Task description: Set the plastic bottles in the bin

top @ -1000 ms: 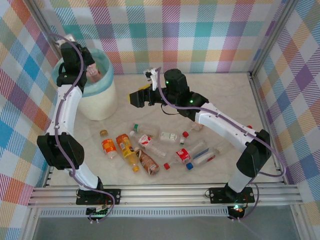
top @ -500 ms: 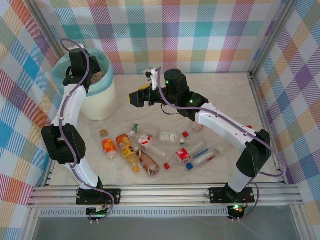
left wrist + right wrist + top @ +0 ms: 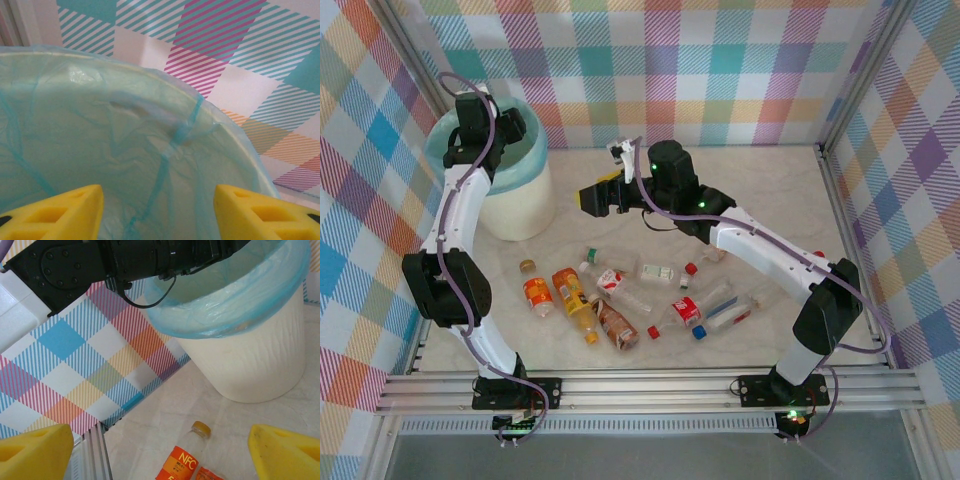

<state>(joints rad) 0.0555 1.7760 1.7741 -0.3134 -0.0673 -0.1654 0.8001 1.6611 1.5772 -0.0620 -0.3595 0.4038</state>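
Observation:
The bin (image 3: 520, 205) is a round white tub lined with a light blue-green bag, at the back left. My left gripper (image 3: 488, 128) hangs over its mouth. In the left wrist view its yellow fingers (image 3: 65, 214) stand apart over the bag lining (image 3: 125, 145) with nothing between them. Several plastic bottles lie on the table, among them an orange-labelled one (image 3: 537, 296), another orange one (image 3: 575, 300), a brown one (image 3: 617, 326) and a red-labelled one (image 3: 688, 311). My right gripper (image 3: 595, 197) is open in the air right of the bin, above an NFC bottle (image 3: 192, 457).
The caps (image 3: 654, 332) are on the bottles. Checked walls close in the table at the back and both sides, and an aluminium rail (image 3: 650, 385) runs along the near edge. The left arm's black wrist (image 3: 140, 260) reaches over the bin rim (image 3: 235, 305).
The left gripper has opened over the bin, and the bottle it was holding is no longer between its fingers. The right arm has barely moved.

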